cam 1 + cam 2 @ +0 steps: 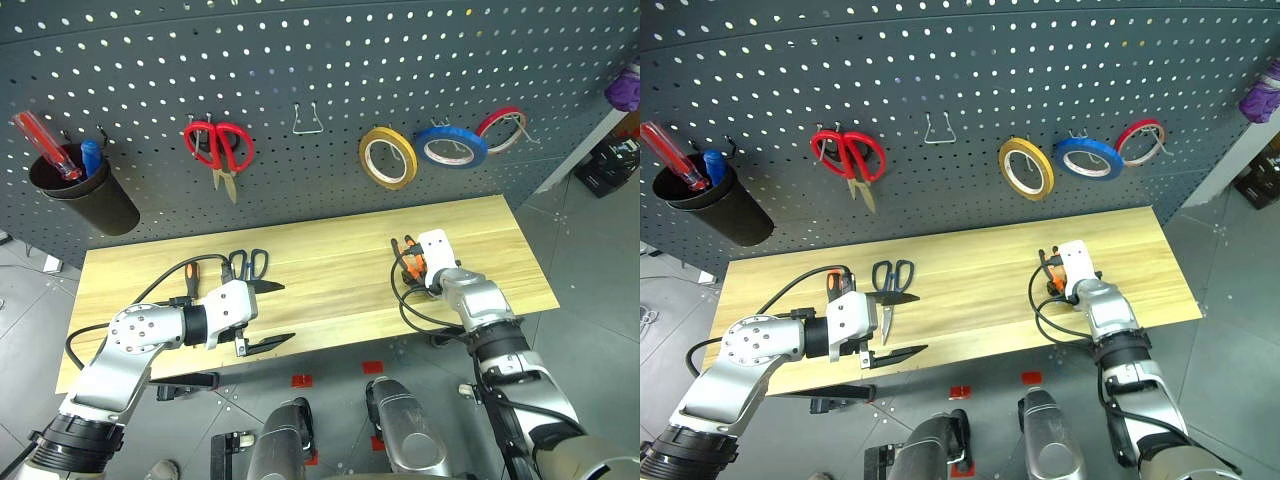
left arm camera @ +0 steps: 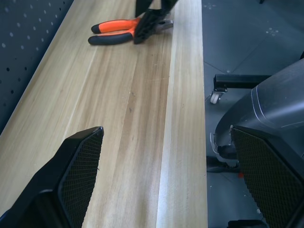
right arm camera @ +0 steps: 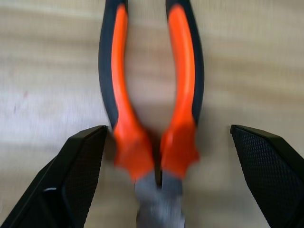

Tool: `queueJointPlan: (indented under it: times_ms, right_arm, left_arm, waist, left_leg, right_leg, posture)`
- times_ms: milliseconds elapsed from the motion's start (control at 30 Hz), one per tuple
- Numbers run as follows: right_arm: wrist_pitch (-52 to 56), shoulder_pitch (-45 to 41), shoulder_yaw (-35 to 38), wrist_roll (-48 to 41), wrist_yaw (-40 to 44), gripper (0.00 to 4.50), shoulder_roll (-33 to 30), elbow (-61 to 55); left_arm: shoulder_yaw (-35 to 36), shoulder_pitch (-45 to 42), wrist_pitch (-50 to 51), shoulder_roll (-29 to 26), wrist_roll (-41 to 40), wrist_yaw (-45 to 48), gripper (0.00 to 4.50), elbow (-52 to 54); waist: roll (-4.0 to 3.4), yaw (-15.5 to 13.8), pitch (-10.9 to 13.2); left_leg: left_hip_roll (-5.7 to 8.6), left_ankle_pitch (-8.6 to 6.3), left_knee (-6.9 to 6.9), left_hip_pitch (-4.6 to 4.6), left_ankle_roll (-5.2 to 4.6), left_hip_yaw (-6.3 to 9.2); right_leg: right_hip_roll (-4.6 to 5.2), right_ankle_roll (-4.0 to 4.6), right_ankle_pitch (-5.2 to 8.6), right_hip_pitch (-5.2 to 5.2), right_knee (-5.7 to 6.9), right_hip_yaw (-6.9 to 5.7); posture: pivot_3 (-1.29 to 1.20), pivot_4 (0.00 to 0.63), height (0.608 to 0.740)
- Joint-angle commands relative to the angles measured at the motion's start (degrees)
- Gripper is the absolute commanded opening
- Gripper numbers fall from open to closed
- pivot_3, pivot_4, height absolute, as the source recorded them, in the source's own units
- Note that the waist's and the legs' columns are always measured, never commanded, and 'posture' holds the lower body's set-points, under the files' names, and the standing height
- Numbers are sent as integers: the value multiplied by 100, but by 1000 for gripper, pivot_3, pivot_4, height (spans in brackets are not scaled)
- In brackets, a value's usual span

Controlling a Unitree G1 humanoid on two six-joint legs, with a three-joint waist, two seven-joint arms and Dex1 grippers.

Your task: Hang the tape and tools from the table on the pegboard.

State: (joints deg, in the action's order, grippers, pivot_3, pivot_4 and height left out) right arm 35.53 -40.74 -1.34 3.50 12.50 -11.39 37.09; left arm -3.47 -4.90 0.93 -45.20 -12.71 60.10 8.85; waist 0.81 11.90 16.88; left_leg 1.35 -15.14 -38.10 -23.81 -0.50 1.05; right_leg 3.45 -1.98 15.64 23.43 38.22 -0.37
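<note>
The orange-handled pliers point(image 3: 147, 95) lie flat on the table point(image 1: 330, 270) near its right end. My right gripper point(image 3: 167, 130) is open and straddles them at the joint, one finger on each side and neither gripping. Dark-handled scissors point(image 1: 250, 265) and an orange-and-black screwdriver point(image 1: 191, 279) lie at the table's left. My left gripper point(image 1: 275, 315) hangs open and empty over the front edge, just in front of the scissors. On the pegboard point(image 1: 300, 60) the blue tape point(image 1: 452, 146) hangs on a hook.
A yellow roll point(image 1: 388, 157) and a thin red roll point(image 1: 500, 128) flank the blue tape. Red scissors point(image 1: 220, 148) hang at the left, a bare wire hook point(image 1: 307, 120) sits mid-board, and a black cup point(image 1: 85, 190) holds red and blue screwdrivers.
</note>
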Motion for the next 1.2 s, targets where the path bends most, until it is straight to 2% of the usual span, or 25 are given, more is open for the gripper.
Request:
queueJointPlan:
  times_ms: [33,267,467,667,833,867,900,1000,1100,1200]
  right_arm:
    - [-346,-331,9,16,-5,4465,-26,656]
    - [-261,-691,-80,58,63,4465,-75,1515]
    - [546,-352,-165,-51,300,4465,39,844]
    - [562,-142,-232,44,211,4465,157,688]
    - [351,-105,-339,109,179,2939,184,676]
    - [125,-7,-503,212,218,2640,139,440]
    - [20,119,-631,272,262,2591,111,92]
    - [32,611,-904,320,445,2591,65,-1180]
    - [130,1400,-1188,276,552,2591,71,-3044]
    - [-245,2002,-1313,71,533,2591,298,-4493]
  left_arm:
    - [37,35,-34,11,21,-32,4500,167]
    - [85,91,-27,-10,3,-76,4500,185]
    - [140,245,-37,-27,-10,-109,4500,218]
    - [103,270,-17,15,3,-155,4500,229]
    - [132,264,37,60,-47,-226,4500,218]
    - [156,307,22,49,1,-283,4500,218]
    - [198,357,-23,56,55,-370,4500,218]
    - [365,518,-49,145,-4,-587,4500,291]
    - [642,800,-57,278,-142,-811,4500,437]
    - [945,1029,-43,427,-253,-1049,4500,582]
  waist:
    - [0,19,0]
    - [12,23,-11]
    - [16,19,-25]
    - [38,20,-49]
    - [53,22,-74]
    - [54,19,-82]
    - [54,13,-85]
    - [52,3,-84]
    - [45,-37,-79]
    - [42,-53,-75]
  left_leg:
    - [0,0,1,0,0,0]
    - [0,0,-4,2,1,-1]
    - [0,0,-4,1,1,3]
    - [-1,0,-4,7,1,5]
    - [-1,0,-4,8,1,5]
    - [-1,0,-4,8,1,6]
    - [-1,0,-5,8,1,6]
    - [-1,0,-2,6,1,6]
    - [-1,0,2,-8,1,5]
    - [-3,0,2,-9,1,-2]
  right_leg:
    - [0,0,0,0,-1,0]
    - [0,0,-1,-4,1,1]
    - [1,0,-1,-6,1,-1]
    - [1,0,-1,-10,4,-1]
    - [0,0,-1,-10,4,-1]
    - [1,0,-1,-10,4,-1]
    - [1,0,-1,-11,4,-2]
    - [2,0,-1,-8,3,0]
    - [1,0,-1,10,3,2]
    - [1,0,-1,25,26,13]
  posture:
    - [-311,274,740]
    - [-304,269,740]
    - [-303,269,740]
    - [-306,269,740]
    - [-302,266,740]
    - [-299,266,740]
    - [-299,266,740]
    - [-297,267,740]
    - [-287,276,740]
    - [-280,282,740]
